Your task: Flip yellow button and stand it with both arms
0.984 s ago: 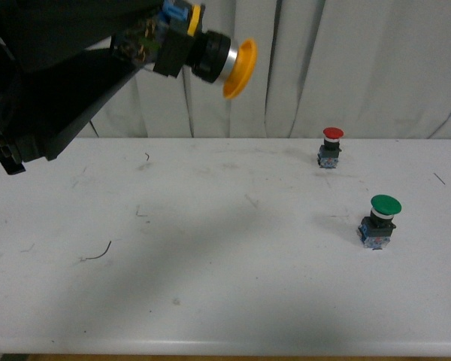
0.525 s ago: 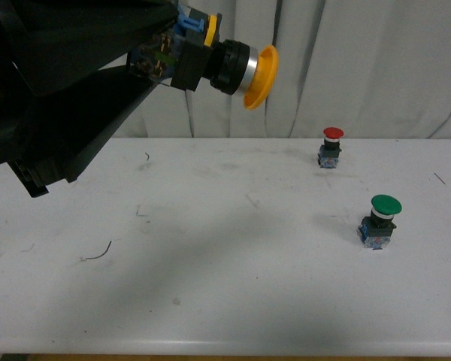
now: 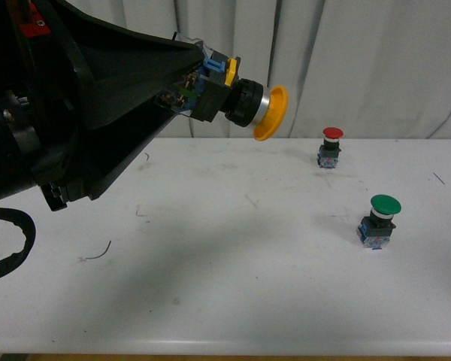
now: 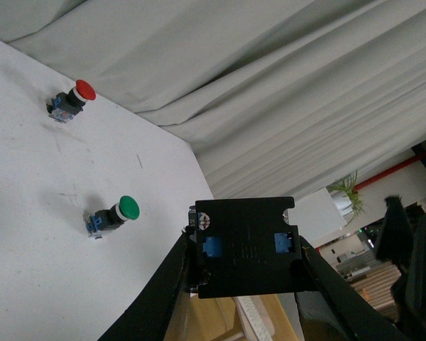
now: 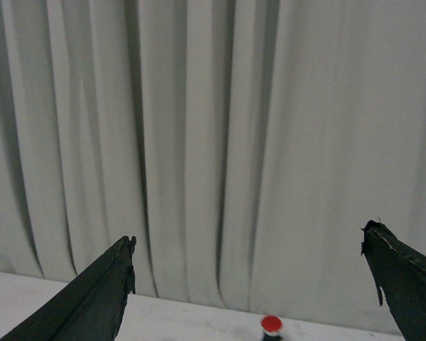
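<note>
High above the white table, the yellow button lies sideways in the air, its yellow-orange cap pointing right and its blue base toward the arm. My left gripper is shut on its base block. In the left wrist view the black block of the yellow button sits squeezed between the two fingers, the cap hidden behind it. My right gripper is open with nothing between its fingers, facing the curtain; the right arm does not show in the front view.
A red-capped button stands at the back right of the table, also visible in the right wrist view. A green-capped button stands nearer, on the right. A grey curtain hangs behind the table.
The left arm has carried the yellow button rightward and downward, and the arm's body now fills more of the front view's left side.
</note>
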Action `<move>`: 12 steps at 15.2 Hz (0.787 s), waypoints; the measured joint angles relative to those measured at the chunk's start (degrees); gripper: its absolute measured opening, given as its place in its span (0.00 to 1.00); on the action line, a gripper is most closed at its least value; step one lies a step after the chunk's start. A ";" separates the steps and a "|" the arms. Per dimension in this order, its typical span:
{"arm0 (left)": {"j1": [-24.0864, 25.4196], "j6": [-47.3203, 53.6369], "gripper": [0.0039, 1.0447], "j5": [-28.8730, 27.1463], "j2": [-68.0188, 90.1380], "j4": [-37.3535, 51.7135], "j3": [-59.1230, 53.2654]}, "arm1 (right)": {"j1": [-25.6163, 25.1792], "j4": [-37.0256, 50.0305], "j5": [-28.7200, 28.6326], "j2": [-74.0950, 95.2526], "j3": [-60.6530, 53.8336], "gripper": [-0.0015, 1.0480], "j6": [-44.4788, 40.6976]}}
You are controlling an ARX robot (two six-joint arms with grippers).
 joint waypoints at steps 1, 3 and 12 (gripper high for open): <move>0.00 0.00 0.33 -0.02 -0.02 -0.28 0.02 | 1.97 -0.37 -0.13 6.88 5.44 0.94 1.84; 0.02 0.11 0.33 0.02 -0.44 -0.85 0.42 | 4.76 -2.80 -1.53 17.18 13.22 0.94 5.25; 0.50 0.31 0.33 0.28 -0.55 0.15 0.76 | 7.96 6.47 -19.10 32.94 11.63 0.94 54.45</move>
